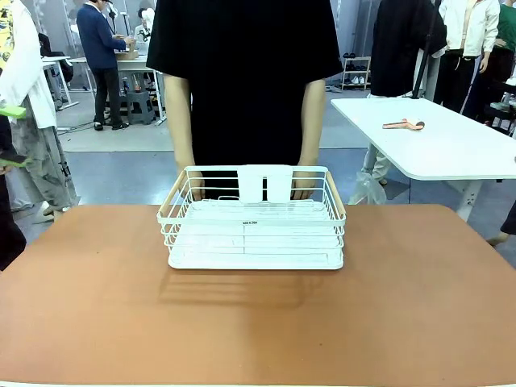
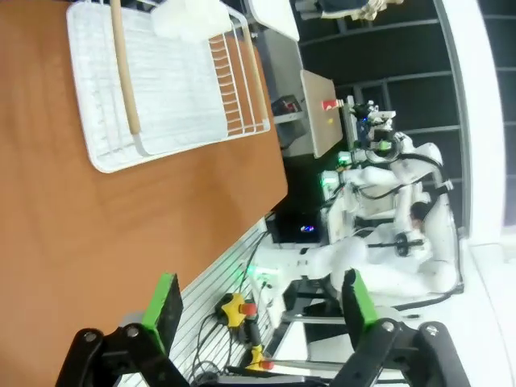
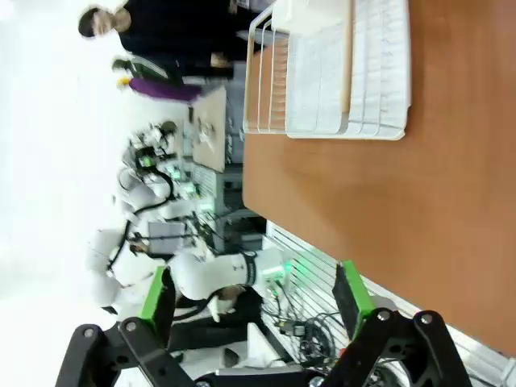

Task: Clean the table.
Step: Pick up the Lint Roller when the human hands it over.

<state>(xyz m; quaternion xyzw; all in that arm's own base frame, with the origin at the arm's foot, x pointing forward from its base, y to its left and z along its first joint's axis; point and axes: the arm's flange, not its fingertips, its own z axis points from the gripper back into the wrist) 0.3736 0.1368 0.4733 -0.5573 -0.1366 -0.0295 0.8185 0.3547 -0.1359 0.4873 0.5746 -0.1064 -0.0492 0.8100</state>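
The terracotta bench (image 1: 419, 314) is found spanning the foreground, with a white wire basket (image 1: 254, 235) set at its far middle and a person's hands (image 1: 193, 189) down behind it, while the left tool (image 2: 262, 300) and right tool (image 3: 253, 294) are both spread wide and empty

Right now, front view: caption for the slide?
Person at the far side, hands down behind a white wire basket on the reddish-brown table.
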